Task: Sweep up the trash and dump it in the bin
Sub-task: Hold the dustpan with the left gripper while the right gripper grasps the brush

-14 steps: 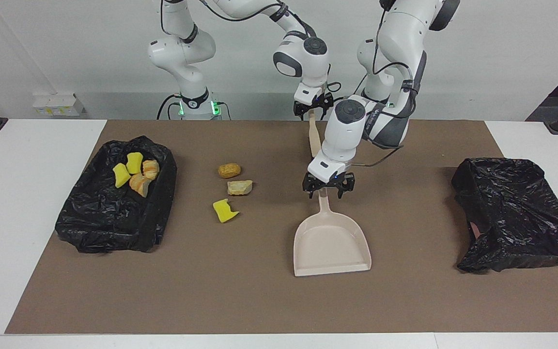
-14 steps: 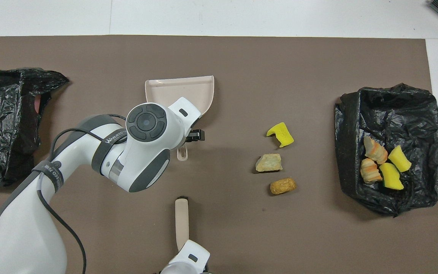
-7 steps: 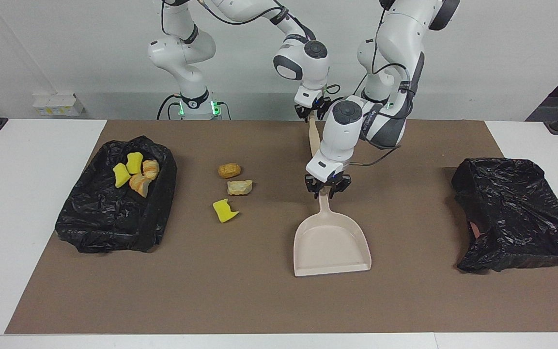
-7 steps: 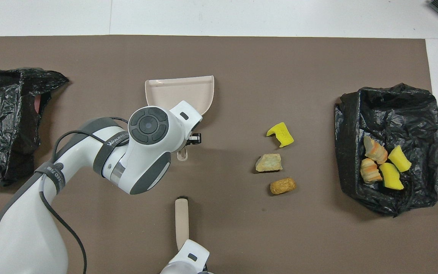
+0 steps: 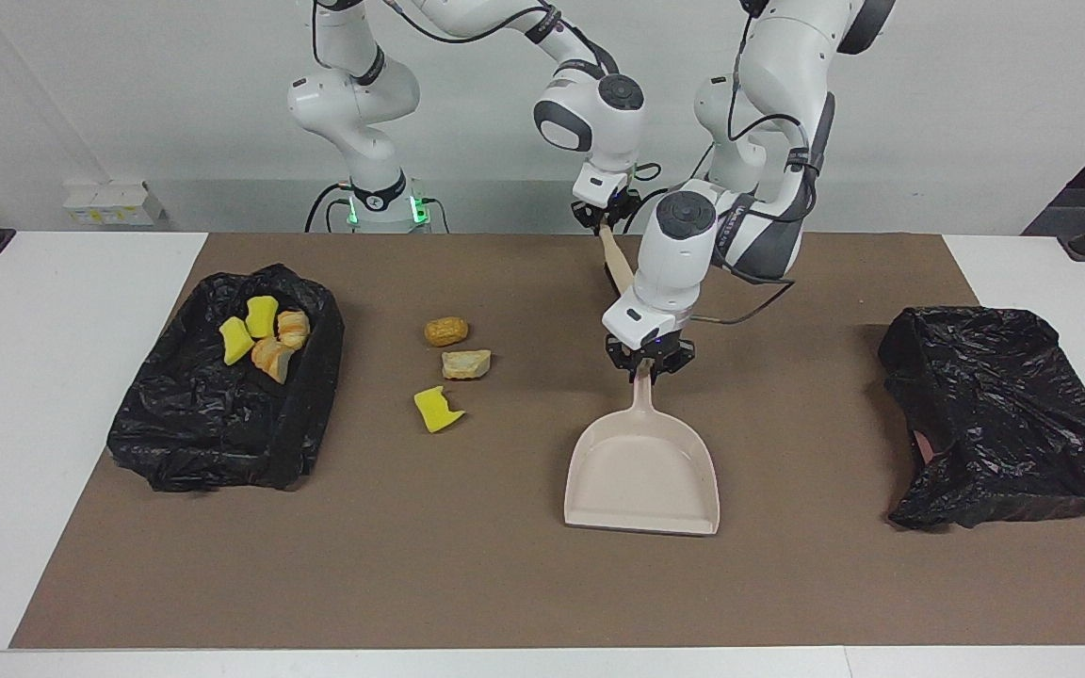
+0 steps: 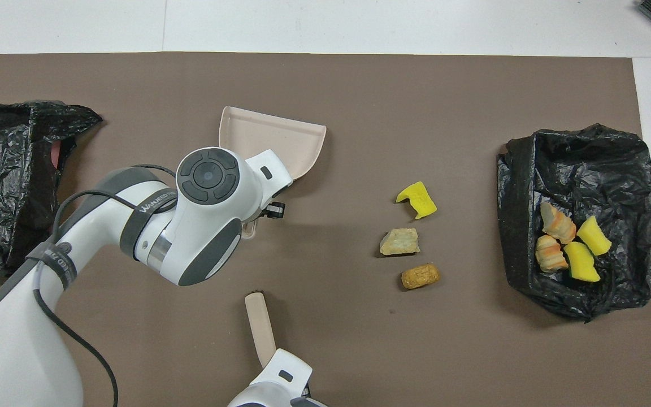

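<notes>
Both grippers have clamped since a second ago: left gripper (image 5: 649, 369) now pinches the dustpan (image 5: 641, 476) handle, and the pan has swung a little, its mouth now skewed toward the right arm's end. Pan's long axis runs away from the robots, handle nearest them. Right gripper (image 5: 605, 218) grips the brush (image 6: 260, 329) handle close to the robots; its bristles are hidden. Trash count: seven. Three loose on the brown mat (image 5: 467, 584), in a short row running away from the robots: orange chunk (image 5: 446, 330) nearest, tan chunk (image 5: 465, 363), yellow sponge scrap (image 5: 436, 411) farthest. Four more inside the bin (image 5: 222, 443) at the right arm's end. Second black bag (image 5: 1004, 424) at the left arm's end, contents hard to make out.
</notes>
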